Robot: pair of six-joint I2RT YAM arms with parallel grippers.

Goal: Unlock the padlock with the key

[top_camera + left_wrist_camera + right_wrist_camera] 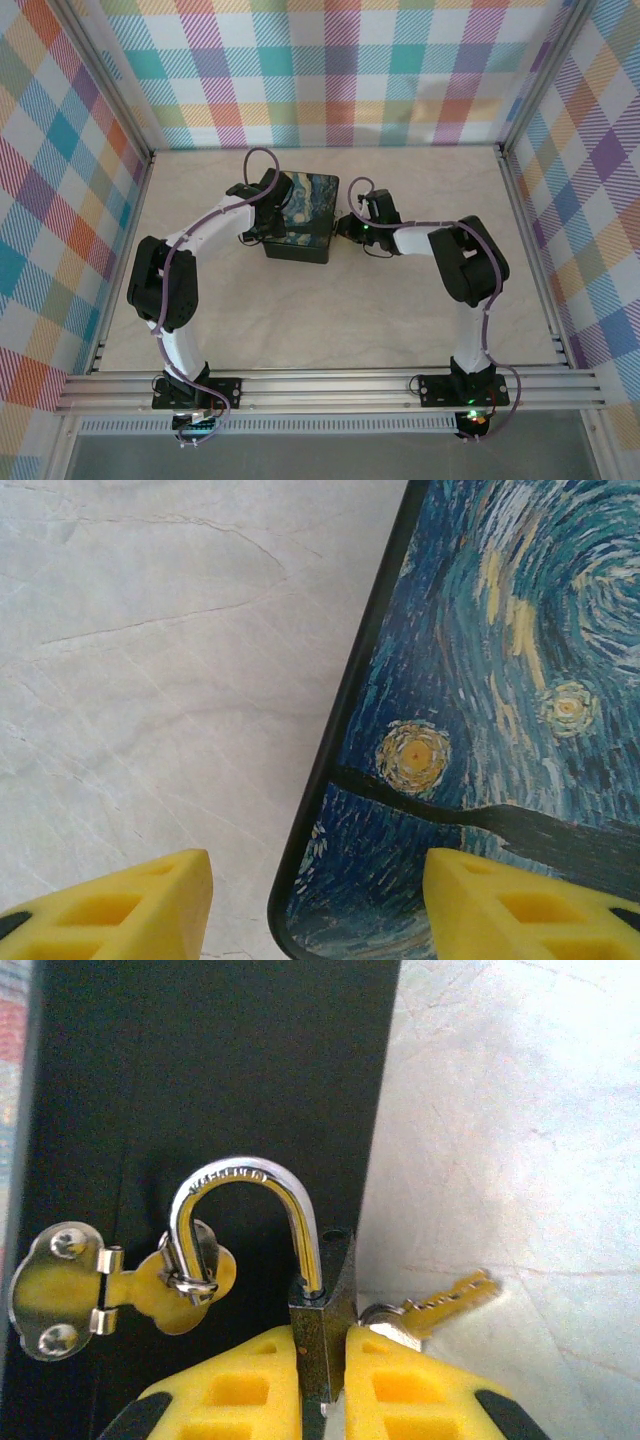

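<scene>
**Shackle looked sprung, padlock not yet off the hasp**

Top external: mid-frame, the left gripper (265, 200) sat at the left edge of the box (298, 228) and the right gripper (352, 228) at its right side. The padlock was too small to make out there.

Left wrist: the left gripper (320, 910) was spread wide and held nothing. One yellow finger was over the table (150, 680), the other over the painted lid.

Right wrist: the right gripper (322, 1360) was clamped on the body of the padlock (318, 1320) at bottom centre. The shackle (245, 1175) arched above it. One leg entered the body; the other hung free, hooked through the loop of the hasp (130, 1290) at left. The key (445, 1300) lay at lower right, just beside the body, its blade bare and not in the lock. I judged the unlocking done, with only the unhooking left.
</scene>
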